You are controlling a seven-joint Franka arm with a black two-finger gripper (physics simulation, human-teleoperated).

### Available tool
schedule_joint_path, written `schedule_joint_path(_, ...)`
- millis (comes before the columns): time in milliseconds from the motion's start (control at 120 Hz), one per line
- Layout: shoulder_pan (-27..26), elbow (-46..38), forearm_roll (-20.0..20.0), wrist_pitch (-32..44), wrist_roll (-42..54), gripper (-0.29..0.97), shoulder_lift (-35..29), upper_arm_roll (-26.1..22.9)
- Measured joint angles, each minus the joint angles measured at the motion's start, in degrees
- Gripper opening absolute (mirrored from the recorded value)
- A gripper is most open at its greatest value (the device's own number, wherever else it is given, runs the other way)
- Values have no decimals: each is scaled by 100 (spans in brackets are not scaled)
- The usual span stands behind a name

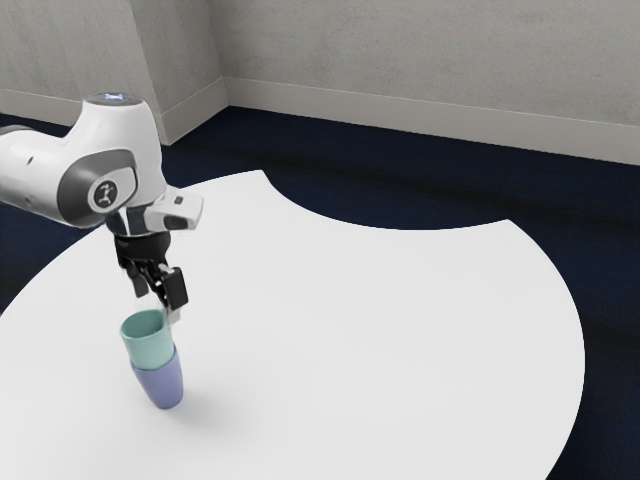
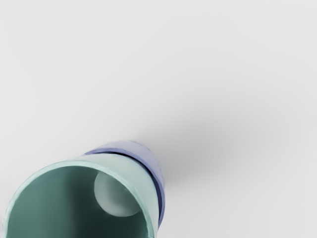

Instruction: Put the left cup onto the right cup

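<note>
Cups stacked, white table, navy floor

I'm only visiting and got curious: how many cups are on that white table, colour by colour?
pale green tapered cup: 1
lavender-blue tapered cup: 1
Total: 2 cups, the green one sitting inside the blue one.

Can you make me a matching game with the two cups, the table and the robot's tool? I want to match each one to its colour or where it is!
Things:
1. green cup
2. purple cup
3. table
4. tool

Clues:
A. white all over
B. just above the cups
C. at the bottom of the stack, standing on the table
D. sitting inside the other cup

Pairs: 1-D, 2-C, 3-A, 4-B
</note>
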Motion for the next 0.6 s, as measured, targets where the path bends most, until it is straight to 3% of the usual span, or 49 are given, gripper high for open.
schedule_joint_path(342, 0, 839, -153, -693, 0, 68, 124, 0)
schedule_joint_path(600, 0, 2004, -303, -1450, -102, 68, 445, 0)
